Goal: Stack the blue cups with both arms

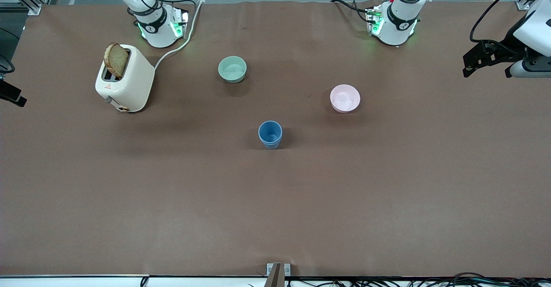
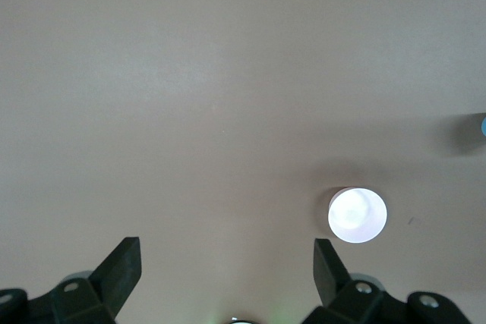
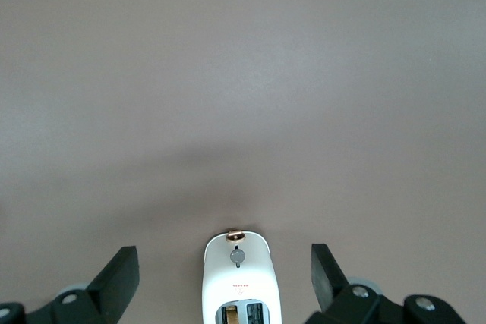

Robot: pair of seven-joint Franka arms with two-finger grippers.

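Observation:
A blue cup point(image 1: 270, 134) stands upright on the brown table, nearer to the front camera than both bowls; a sliver of it shows at the edge of the left wrist view point(image 2: 483, 125). My left gripper point(image 2: 226, 263) hangs open high over the table beside the pink bowl point(image 2: 357, 214), with nothing between its fingers point(image 2: 125, 267). High over the white toaster point(image 3: 241, 278) my right gripper point(image 3: 224, 271) is open and empty too. The arms' bases show in the front view; both hands are at the edges of that view.
A mint-green bowl point(image 1: 232, 69) sits between the two bases, the pink bowl point(image 1: 345, 98) toward the left arm's end. The toaster point(image 1: 125, 78), a bread slice in its slot, stands near the right arm's base with its cable. Black-and-white gear point(image 1: 508, 50) overhangs the table's edge.

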